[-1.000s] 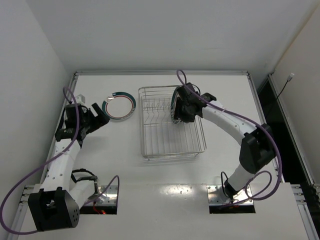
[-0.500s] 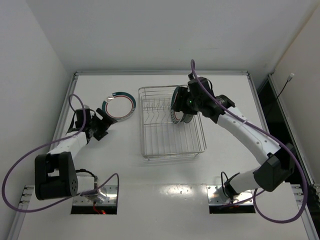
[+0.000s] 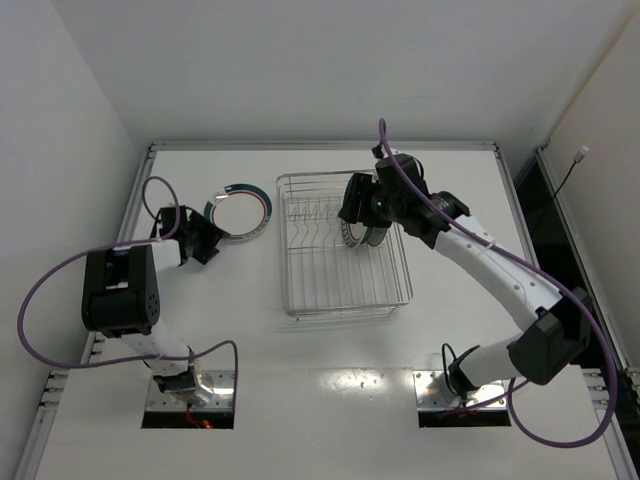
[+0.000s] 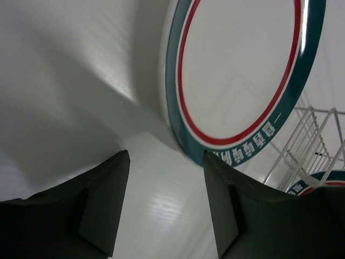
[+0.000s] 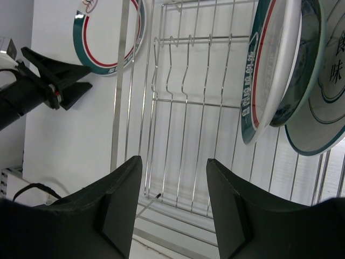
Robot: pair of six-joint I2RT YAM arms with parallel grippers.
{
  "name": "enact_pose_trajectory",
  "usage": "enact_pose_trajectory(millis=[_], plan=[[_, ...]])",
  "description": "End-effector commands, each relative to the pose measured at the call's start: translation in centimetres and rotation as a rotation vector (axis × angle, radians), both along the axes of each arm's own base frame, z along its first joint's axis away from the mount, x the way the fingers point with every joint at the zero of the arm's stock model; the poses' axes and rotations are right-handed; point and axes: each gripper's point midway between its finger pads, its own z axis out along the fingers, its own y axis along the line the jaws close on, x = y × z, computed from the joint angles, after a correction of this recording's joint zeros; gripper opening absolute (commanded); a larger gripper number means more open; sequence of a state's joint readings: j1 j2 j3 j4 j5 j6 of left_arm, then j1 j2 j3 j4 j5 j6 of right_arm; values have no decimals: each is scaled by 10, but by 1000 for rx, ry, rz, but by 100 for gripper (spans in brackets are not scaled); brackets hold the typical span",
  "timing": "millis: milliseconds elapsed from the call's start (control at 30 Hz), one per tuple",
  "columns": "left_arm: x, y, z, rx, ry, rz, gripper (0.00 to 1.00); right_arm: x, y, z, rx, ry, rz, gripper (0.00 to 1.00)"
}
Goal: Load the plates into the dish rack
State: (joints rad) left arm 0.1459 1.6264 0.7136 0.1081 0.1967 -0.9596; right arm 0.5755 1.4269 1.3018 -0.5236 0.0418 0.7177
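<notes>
One white plate with a teal rim and red ring (image 3: 240, 214) lies flat on the table left of the dish rack (image 3: 300, 290). My left gripper (image 3: 207, 238) is open and empty at its near-left edge; in the left wrist view (image 4: 164, 162) the plate (image 4: 237, 75) lies just ahead of the fingertips. Three plates stand on edge in the rack's right part: a teal-rimmed one (image 5: 260, 81), a teal patterned one (image 5: 303, 65) and a pale grey-ringed one (image 5: 323, 108). My right gripper (image 3: 350, 203) hovers open and empty over the rack (image 5: 178, 102).
The rack's upright prongs (image 5: 172, 65) on its left side hold nothing. A raised metal rail (image 3: 135, 215) runs along the table's left edge, close behind the left arm. My left gripper also shows in the right wrist view (image 5: 64, 81).
My left arm has folded back toward the left rail and its gripper has moved up to the flat plate's edge. My right gripper has let go of the plate in the rack and lifted off.
</notes>
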Motion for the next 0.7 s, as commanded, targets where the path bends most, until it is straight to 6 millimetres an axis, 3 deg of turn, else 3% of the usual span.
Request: enact_pose_trajectory(millis=[0, 100, 200, 233, 267, 400, 567, 600, 667], plan=[[33, 16, 15, 37, -77, 43, 53, 2, -1, 24, 40, -76, 5, 48], [46, 18, 16, 45, -73, 34, 46, 3, 0, 26, 45, -84, 5, 48], [55, 18, 10, 51, -54, 10, 29, 3, 0, 26, 45, -84, 5, 48], [57, 17, 10, 54, -51, -10, 13, 5, -3, 26, 44, -84, -4, 48], [53, 16, 4, 48, -11, -11, 3, 5, -3, 26, 44, -84, -4, 48], [53, 26, 25, 119, -38, -9, 0, 6, -7, 29, 49, -92, -13, 48], [51, 40, 92, 172, -137, 24, 0, 2, -3, 23, 50, -85, 26, 48], [52, 41, 124, 189, -205, 36, 0, 2, 1, 26, 65, -90, 42, 48], [46, 48, 154, 208, -258, 62, 0, 3, 3, 27, 76, -106, 69, 48]])
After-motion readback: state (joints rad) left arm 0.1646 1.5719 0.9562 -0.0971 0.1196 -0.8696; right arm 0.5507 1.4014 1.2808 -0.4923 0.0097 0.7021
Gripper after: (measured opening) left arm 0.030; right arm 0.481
